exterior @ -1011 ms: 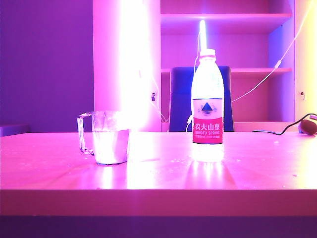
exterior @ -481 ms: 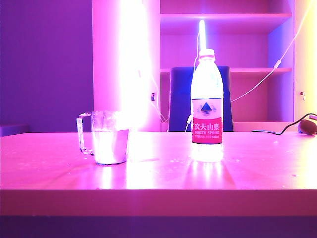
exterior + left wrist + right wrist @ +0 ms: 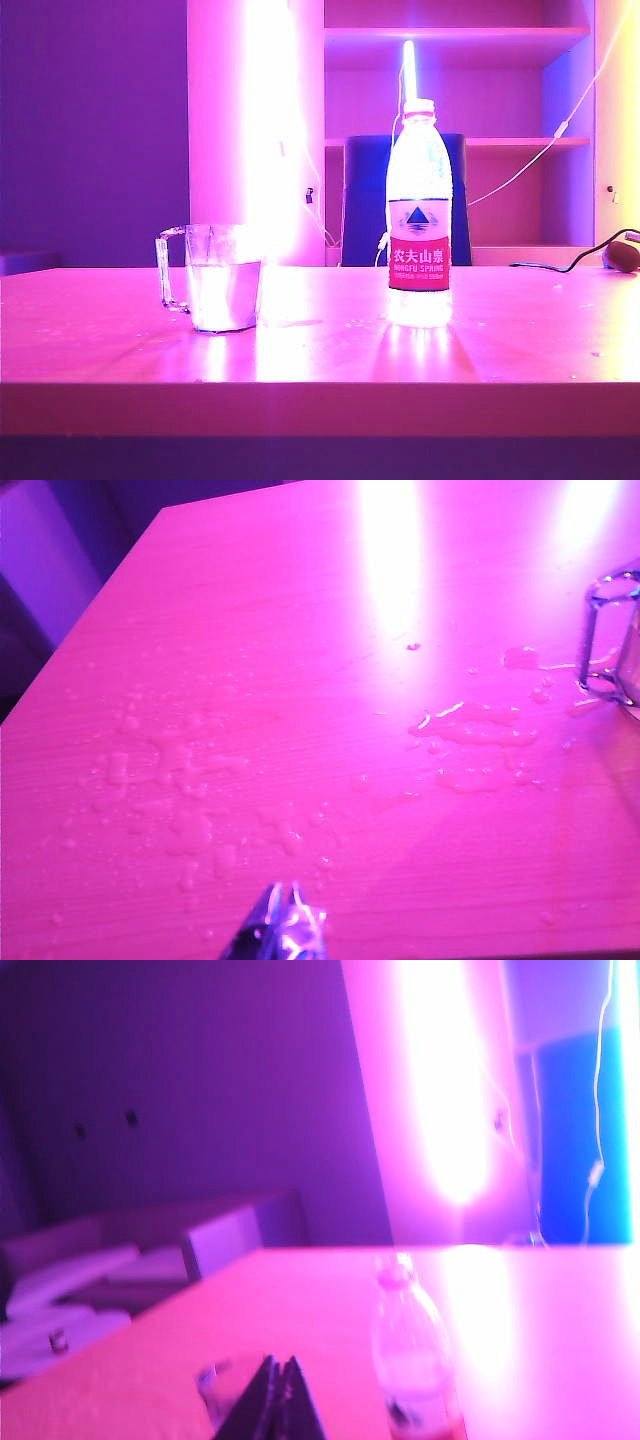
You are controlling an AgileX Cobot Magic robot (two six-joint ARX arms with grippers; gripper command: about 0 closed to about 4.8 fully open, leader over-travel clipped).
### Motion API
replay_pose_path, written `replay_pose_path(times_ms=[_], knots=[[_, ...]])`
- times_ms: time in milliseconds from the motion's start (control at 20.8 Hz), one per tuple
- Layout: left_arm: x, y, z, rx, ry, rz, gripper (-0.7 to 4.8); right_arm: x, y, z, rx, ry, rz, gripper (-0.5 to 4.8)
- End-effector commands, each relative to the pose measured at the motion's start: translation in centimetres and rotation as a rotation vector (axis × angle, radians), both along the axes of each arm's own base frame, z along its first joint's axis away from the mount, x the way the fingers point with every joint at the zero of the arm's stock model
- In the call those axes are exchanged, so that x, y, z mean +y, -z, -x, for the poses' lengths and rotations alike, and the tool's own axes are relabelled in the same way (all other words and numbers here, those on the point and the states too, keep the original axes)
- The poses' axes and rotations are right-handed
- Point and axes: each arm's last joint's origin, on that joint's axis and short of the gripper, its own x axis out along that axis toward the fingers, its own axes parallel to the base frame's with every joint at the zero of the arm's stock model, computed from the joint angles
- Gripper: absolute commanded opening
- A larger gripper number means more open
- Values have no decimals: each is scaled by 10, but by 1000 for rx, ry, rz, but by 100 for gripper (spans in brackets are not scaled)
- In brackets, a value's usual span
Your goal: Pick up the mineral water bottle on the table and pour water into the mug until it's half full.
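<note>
The mineral water bottle (image 3: 419, 215) stands upright on the table (image 3: 320, 345), right of centre, cap off, red label facing the exterior camera. The mug (image 3: 222, 277) sits to its left, handle pointing left, with water about halfway up. Neither gripper shows in the exterior view. My left gripper (image 3: 284, 890) is shut with nothing in it, above wet tabletop; the mug's handle (image 3: 606, 635) is at that view's edge, well away. My right gripper (image 3: 279, 1362) is shut and holds nothing, raised back from the table; beyond it I see the bottle (image 3: 411, 1355) and the blurred mug (image 3: 220, 1392).
Water drops and a small puddle (image 3: 472, 730) lie on the table near the mug. A blue chair back (image 3: 364, 200) and shelves stand behind the table. A dark cable (image 3: 570, 265) runs along the far right edge. A bright light strip (image 3: 268, 120) glares behind the mug.
Nothing on the table has moved in the exterior view; bottle and mug stay in place.
</note>
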Motion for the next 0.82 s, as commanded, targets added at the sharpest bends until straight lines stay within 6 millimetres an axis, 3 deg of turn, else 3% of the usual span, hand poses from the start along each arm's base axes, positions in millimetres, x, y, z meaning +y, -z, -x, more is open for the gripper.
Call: replay_pose_path(times_ms=[48, 241, 529, 818], knots=[[0, -7, -2, -82, -1, 10, -5, 0, 5, -1, 50, 2, 27, -6], [-3, -7, -12, -244, 83, 100, -5, 1, 13, -2, 121, 2, 69, -6], [-3, 25, -27, -330, 82, 164, -5, 2, 24, -3, 221, 3, 128, -6], [-3, 42, -30, -246, 69, 196, -5, 2, 31, -3, 283, 3, 164, -6]])
